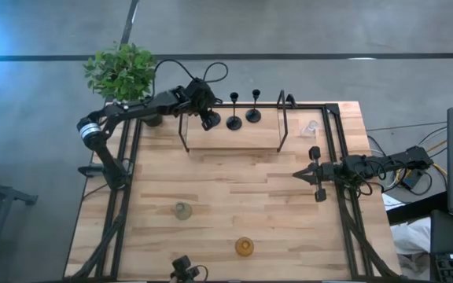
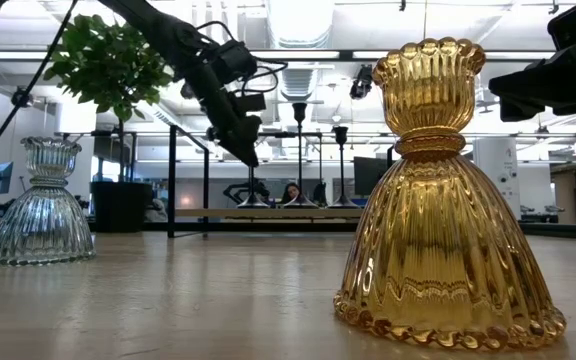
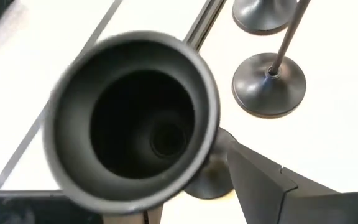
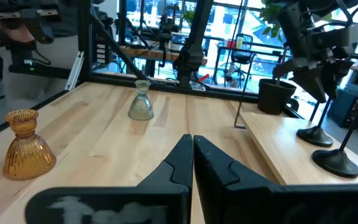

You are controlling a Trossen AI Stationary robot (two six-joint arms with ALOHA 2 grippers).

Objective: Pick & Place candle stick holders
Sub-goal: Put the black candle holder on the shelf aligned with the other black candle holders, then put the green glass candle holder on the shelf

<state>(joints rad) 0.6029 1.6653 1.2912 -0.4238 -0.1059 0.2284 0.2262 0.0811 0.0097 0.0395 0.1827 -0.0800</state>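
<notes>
The left gripper (image 1: 209, 119) is close to a black candle stick holder (image 3: 132, 118) at the raised shelf (image 1: 234, 140), two more black holders (image 1: 233, 122) at its three o'clock. The right gripper (image 1: 314, 174) hangs shut and empty. The amber holder (image 1: 244, 247) stands at six o'clock, the grey-green holder (image 1: 182, 211) near seven.

1. Two black holders (image 1: 233, 122) (image 1: 253, 115) stand upright, side by side, on the raised shelf (image 1: 234, 140) at the table's far edge.
2. A third black holder (image 3: 132, 118) is beside them, by the left gripper.
3. The grey-green glass holder (image 1: 182, 211) stands upright near the table's middle.
4. The amber glass holder (image 1: 244, 247) stands upright at the near edge.
5. The clear glass holder (image 1: 311, 128) is near the far right corner.
</notes>
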